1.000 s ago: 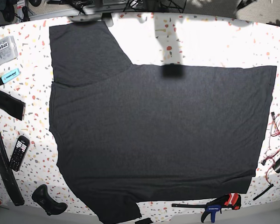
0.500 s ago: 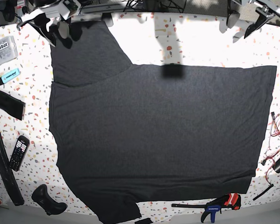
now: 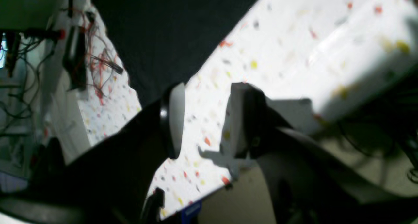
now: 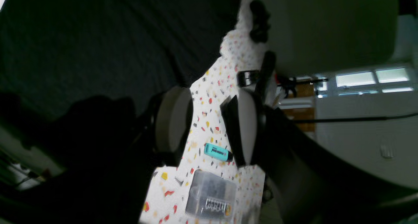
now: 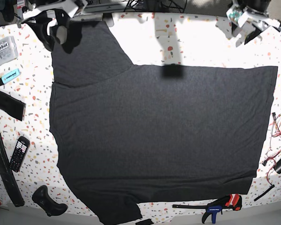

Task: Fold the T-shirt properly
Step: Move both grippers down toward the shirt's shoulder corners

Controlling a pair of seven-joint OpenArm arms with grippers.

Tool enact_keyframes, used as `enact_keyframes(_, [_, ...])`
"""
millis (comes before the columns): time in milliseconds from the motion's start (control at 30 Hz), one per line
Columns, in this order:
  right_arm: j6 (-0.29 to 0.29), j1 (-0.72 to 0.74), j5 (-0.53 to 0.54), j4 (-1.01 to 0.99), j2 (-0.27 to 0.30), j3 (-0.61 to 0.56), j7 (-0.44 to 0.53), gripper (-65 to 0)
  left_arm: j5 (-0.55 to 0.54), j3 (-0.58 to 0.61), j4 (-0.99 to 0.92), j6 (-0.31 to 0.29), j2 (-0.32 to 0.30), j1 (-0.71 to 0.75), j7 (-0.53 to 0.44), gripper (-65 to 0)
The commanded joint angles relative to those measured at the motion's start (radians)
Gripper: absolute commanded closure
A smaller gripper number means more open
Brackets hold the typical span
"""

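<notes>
The charcoal-black T-shirt [image 5: 159, 136] lies spread flat on the speckled white table [image 5: 201, 42], with one sleeve at the top left and another at the bottom left. My right gripper [image 5: 51, 35] is open above the top-left sleeve's outer edge. In the right wrist view it [image 4: 209, 126] hangs over bare table just beside the shirt [image 4: 98, 47]. My left gripper [image 5: 243, 32] is open above bare table beyond the shirt's top-right corner. In the left wrist view it [image 3: 205, 119] is empty, with the shirt's edge [image 3: 163, 31] just ahead.
Left of the shirt lie a clear box [image 5: 2, 50], a teal highlighter [image 5: 8, 76], black strap pieces [image 5: 7, 103], a remote [image 5: 19, 153] and a black controller [image 5: 48, 200]. A clamp [image 5: 220, 206] lies at the front edge. Red wires [image 5: 278, 136] lie at the right.
Both arms have come in from the table's far edge and moved forward toward the shirt's far corners. The shirt has not moved.
</notes>
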Motion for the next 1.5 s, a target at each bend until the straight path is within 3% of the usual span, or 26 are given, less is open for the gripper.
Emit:
enact_keyframes(0, [-0.016, -0.009, -0.019, 0.016, 0.003, 0.002, -0.017, -27.3, 0.005, -0.005, 0.018, 0.019, -0.009, -0.01, -0.012, -21.7])
enact_keyframes(67, [0.041, -0.009, -0.019, 0.016, 0.008, 0.002, -0.101, -27.3, 0.005, -0.005, 0.018, 0.017, -0.009, -0.049, -0.013, -21.7])
enact_keyframes(167, [0.193, -0.01, -0.005, 0.016, 0.03, 0.002, -0.21, -27.3, 0.005, -0.005, 0.018, 0.016, -0.009, -0.094, -0.013, -21.7])
enact_keyframes(233, [0.285, -0.01, 0.054, 0.016, 0.057, 0.002, -0.217, -27.3, 0.005, -0.005, 0.018, -0.003, -0.009, -0.113, -0.012, -21.7])
enact_keyframes(400, [0.51, -0.01, 0.203, 0.016, 0.138, 0.002, -0.151, -27.3, 0.004, -0.005, 0.018, -0.126, -0.009, -0.119, -0.012, -21.7])
enact_keyframes(600, [0.623, -0.007, 0.271, 0.016, 0.211, 0.003, -0.128, -27.3, -0.004, -0.005, 0.018, -0.147, -0.009, -0.119, -0.013, -21.7])
enact_keyframes(1100, [0.639, -0.007, 0.259, 0.016, 0.221, 0.003, -0.079, -27.3, 0.042, -0.005, 0.018, -0.146, -0.031, -0.145, -0.011, -21.7])
enact_keyframes(1467, [0.626, -0.007, 0.259, 0.016, 0.219, 0.003, -0.151, -27.3, 0.087, -0.005, -0.107, -0.147, -0.211, -0.204, -0.013, -21.7])
